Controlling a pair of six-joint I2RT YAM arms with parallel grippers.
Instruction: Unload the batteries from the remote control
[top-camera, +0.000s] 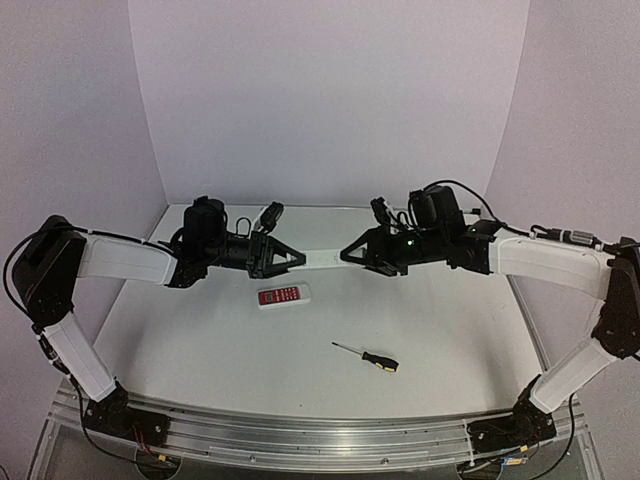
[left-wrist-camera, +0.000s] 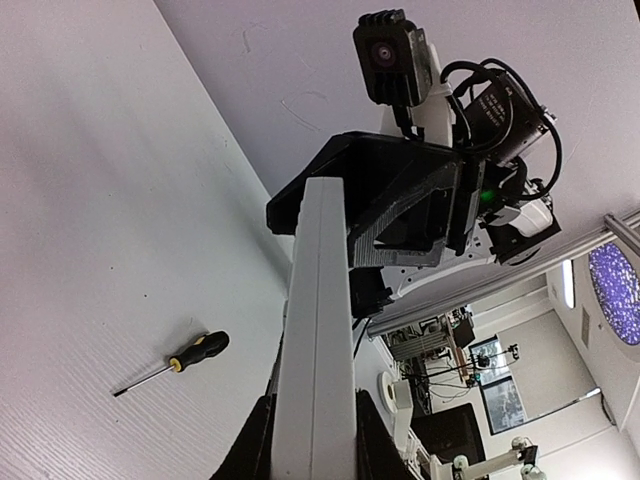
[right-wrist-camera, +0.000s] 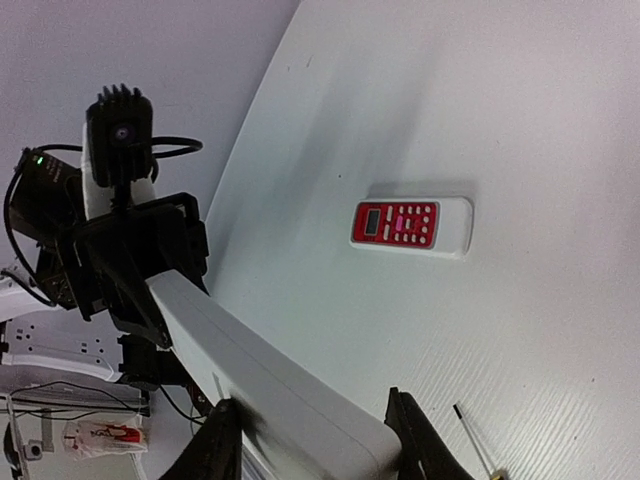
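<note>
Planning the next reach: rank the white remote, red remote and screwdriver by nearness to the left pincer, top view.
1. White remote, held in the left pincer, mid-air at centre.
2. Red remote, on the table close by, towards the near edge.
3. Screwdriver, farther towards that edge, right of centre.

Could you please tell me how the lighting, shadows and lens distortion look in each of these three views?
Top external: even, soft light, with the front rail bowed by the wide lens. Left wrist: the white remote looms large and foreshortened; the screwdriver is sharp. Right wrist: a broad soft shadow falls on the table beside the red remote.
</note>
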